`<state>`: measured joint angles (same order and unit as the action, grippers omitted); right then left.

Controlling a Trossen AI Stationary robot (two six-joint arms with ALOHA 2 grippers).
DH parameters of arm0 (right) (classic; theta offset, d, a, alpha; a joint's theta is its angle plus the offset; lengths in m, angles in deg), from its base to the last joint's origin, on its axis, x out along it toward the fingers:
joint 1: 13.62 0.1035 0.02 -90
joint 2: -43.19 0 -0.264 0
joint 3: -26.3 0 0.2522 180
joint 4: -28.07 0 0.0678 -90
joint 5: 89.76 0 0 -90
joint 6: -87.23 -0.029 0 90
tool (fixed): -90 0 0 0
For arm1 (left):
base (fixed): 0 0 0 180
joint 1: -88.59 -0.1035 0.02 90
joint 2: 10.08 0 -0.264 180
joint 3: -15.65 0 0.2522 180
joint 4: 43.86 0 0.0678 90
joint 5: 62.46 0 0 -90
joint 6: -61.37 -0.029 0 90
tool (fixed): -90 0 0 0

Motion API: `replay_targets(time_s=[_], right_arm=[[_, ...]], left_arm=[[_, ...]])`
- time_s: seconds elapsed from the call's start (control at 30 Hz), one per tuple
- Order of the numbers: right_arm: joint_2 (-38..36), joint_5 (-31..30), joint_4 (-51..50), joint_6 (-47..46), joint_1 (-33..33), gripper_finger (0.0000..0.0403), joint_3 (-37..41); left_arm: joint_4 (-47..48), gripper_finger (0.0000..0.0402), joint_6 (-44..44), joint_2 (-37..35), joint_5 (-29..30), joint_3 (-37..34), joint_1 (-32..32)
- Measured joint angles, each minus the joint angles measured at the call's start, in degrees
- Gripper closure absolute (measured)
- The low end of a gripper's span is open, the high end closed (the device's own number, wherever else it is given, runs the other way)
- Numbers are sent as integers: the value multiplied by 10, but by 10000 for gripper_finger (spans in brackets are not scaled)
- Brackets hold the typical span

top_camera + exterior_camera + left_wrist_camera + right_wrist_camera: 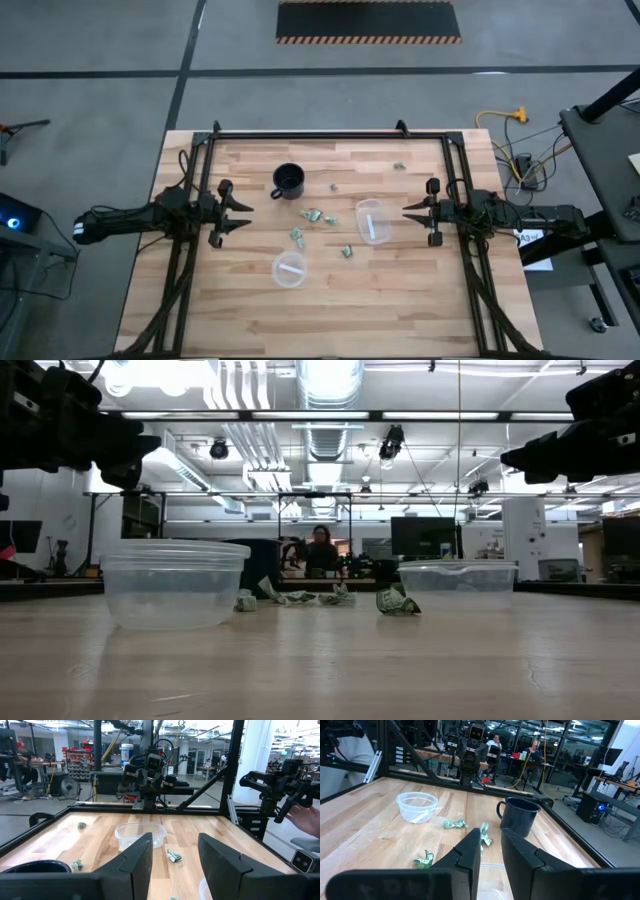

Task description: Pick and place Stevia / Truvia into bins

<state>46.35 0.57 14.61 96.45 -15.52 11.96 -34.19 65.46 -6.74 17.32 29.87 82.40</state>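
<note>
Several small green-and-white Stevia / Truvia sachets (314,215) lie loose on the wooden table, mostly between the two bins; one (399,166) lies toward the far right. The round clear bin (290,269) stands nearer the front, the oblong clear bin (372,221) right of centre. My left gripper (248,212) hovers level at the table's left side, open, with nothing between its fingers (135,857). My right gripper (405,212) hovers level at the right side, facing it, with a narrow gap between its fingers (470,850) and nothing in it.
A black mug (288,181) with a handle stands left of centre toward the far edge. A black metal frame (330,133) rims the table. In the left wrist view a person's hand (305,815) shows beyond the table's edge.
</note>
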Motion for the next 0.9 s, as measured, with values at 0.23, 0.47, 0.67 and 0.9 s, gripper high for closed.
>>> replay_targets(time_s=[0.23, 0.47, 0.67, 0.9], right_arm=[[0, 0, 0, 8, 0, 335, 0], [0, 0, 1, 9, 0, 335, 0], [0, 0, 74, 31, 0, 335, 0], [0, -15, 263, 45, 0, 335, 0]], left_arm=[[0, 260, 0, 0, 0, 0, 0], [0, 260, 0, 0, 0, 0, 0], [0, 260, 0, 0, 0, 0, 0], [0, 260, 0, 0, 0, 0, 0]])
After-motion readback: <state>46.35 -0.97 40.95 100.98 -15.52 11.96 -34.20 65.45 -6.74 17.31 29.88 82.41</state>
